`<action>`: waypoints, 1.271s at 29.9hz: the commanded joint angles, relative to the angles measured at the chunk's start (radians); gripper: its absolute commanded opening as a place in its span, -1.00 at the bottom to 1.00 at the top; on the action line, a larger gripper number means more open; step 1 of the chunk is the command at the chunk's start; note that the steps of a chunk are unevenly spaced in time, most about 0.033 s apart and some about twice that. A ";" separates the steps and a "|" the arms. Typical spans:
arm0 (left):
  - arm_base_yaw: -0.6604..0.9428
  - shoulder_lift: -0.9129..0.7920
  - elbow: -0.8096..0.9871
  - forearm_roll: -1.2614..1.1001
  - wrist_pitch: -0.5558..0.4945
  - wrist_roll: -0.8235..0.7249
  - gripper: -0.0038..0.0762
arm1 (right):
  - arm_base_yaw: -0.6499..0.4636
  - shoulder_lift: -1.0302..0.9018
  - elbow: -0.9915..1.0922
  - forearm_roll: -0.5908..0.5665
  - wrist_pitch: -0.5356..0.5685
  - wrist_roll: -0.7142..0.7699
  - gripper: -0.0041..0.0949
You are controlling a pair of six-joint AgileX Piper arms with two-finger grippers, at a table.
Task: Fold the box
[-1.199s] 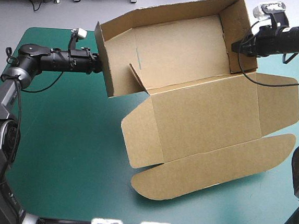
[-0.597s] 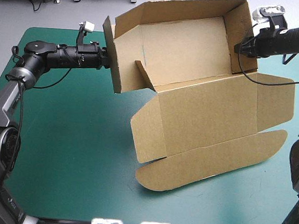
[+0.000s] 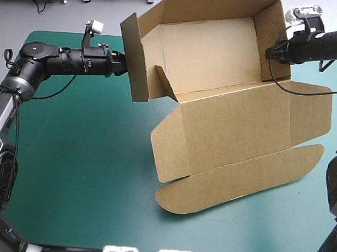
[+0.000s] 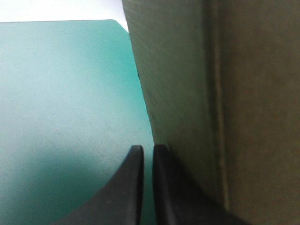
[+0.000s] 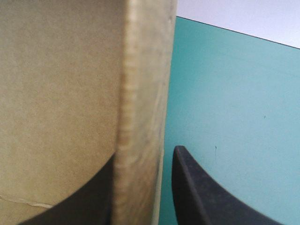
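Over the far half of the teal-green table cover (image 3: 83, 154) I hold the brown cardboard box (image 3: 210, 53) up between my two arms. Its tray part is raised off the cover and tipped, so the open side faces up and toward the near edge. My left claw (image 3: 122, 66) reaches in from the left and meets the outer edge of the left end wall (image 3: 136, 58). My right claw (image 3: 268, 52) comes in from the right at the right end wall (image 3: 272, 35).

Along my left wrist, the left claw (image 4: 147, 149) is drawn nearly together, with only a thin slit between its black fingers (image 4: 126, 197). The edge of the brown board (image 4: 211, 93) runs down to the right-hand finger beside that slit, so I don't take it as pinched there. The cover (image 4: 61, 93) spreads out beside it. Along my right wrist, the right claw (image 5: 145, 154) stands narrow with the cut edge of the board (image 5: 61, 84) caught between its fingers (image 5: 201, 197), one on each face, and the cover (image 5: 234, 93) lies beyond.

The far wall (image 3: 208, 8) stands up behind the tray floor, and a small tab (image 3: 163, 81) juts inside, just beside the left end wall. From the tray's near wall the flat lid panel (image 3: 233, 131) slopes down toward the near side. It has a left side flap (image 3: 170, 141) and a right side flap (image 3: 310, 112). The rounded tuck flap (image 3: 240, 179) lies lowest, down at the cover on the near right.
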 commanded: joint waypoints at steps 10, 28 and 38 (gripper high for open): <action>-0.009 -0.116 -0.035 -0.107 0.105 -0.014 -0.76 | 0.000 -0.055 -0.031 0.056 -0.061 0.001 -0.96; -0.019 -0.190 -0.035 -0.102 0.102 -0.016 -0.76 | 0.045 -0.055 -0.031 0.030 -0.091 0.001 -0.95; -0.018 -0.192 -0.035 -0.004 0.100 -0.040 -0.76 | 0.100 -0.055 -0.031 0.096 -0.118 -0.020 -0.95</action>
